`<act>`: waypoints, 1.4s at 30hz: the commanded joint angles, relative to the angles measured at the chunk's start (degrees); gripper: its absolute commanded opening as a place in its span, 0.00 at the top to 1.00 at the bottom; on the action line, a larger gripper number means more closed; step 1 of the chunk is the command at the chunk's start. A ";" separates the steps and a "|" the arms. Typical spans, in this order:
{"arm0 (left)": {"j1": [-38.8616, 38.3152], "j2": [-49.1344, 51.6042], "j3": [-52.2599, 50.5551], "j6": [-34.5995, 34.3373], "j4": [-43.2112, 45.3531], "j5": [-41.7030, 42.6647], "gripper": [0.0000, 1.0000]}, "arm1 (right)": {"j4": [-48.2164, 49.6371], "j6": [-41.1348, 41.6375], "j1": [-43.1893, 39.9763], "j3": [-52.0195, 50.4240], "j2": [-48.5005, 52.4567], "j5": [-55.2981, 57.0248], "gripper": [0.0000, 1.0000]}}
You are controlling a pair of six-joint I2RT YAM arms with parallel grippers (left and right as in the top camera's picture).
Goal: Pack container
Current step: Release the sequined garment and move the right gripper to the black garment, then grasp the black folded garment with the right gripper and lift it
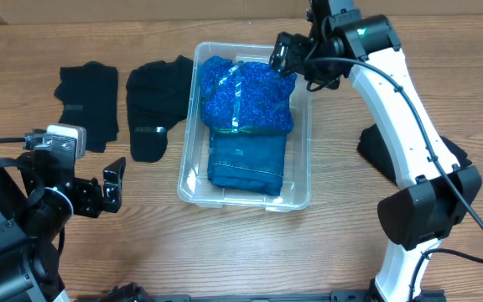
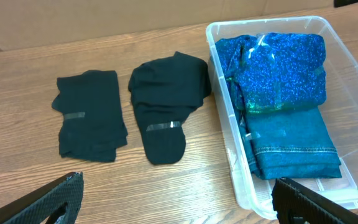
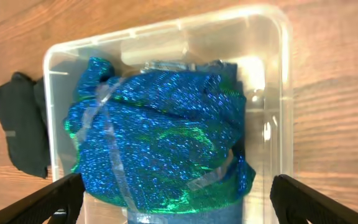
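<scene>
The clear plastic container (image 1: 302,147) stands at the table's middle. Inside it a folded blue denim garment (image 1: 246,159) lies at the near end, and a sparkly blue sequin garment (image 1: 246,94) lies on top at the far end. Both also show in the left wrist view, container (image 2: 241,180) and sequin garment (image 2: 278,68), and in the right wrist view, container (image 3: 272,81) and sequin garment (image 3: 160,137). My right gripper (image 1: 285,59) is open and empty above the container's far right corner. My left gripper (image 1: 111,184) is open and empty over the table, left of the container.
Two folded black garments lie left of the container, one (image 1: 158,101) beside it and one (image 1: 88,101) further left. They also show in the left wrist view (image 2: 166,106) (image 2: 91,115). The right arm's base (image 1: 426,210) stands right of the container.
</scene>
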 commanded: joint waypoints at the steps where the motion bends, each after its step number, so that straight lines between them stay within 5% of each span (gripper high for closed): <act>1: 0.20 0.07 0.33 1.11 0.04 0.68 0.00 | -2.58 -8.33 0.68 2.49 -3.02 1.25 0.00; 6: 0.20 0.07 0.33 1.11 0.04 0.68 0.00 | -10.34 -8.55 -10.03 2.73 -12.22 1.20 0.00; 15: 0.20 0.07 0.33 1.11 0.04 0.68 0.00 | -24.59 -8.57 -46.03 0.83 -20.26 1.27 0.00; 22: 0.20 0.07 0.33 1.11 0.04 0.68 0.00 | -16.87 -10.69 -65.68 -18.45 -21.84 -5.40 0.00; 33: 0.20 0.07 0.33 1.11 0.04 0.68 0.00 | 15.65 -16.61 -69.99 -57.29 -22.43 -14.99 0.00; 42: 0.20 0.07 0.33 1.11 0.04 0.68 0.00 | 29.99 -18.45 -69.99 -66.53 -21.18 -19.58 0.00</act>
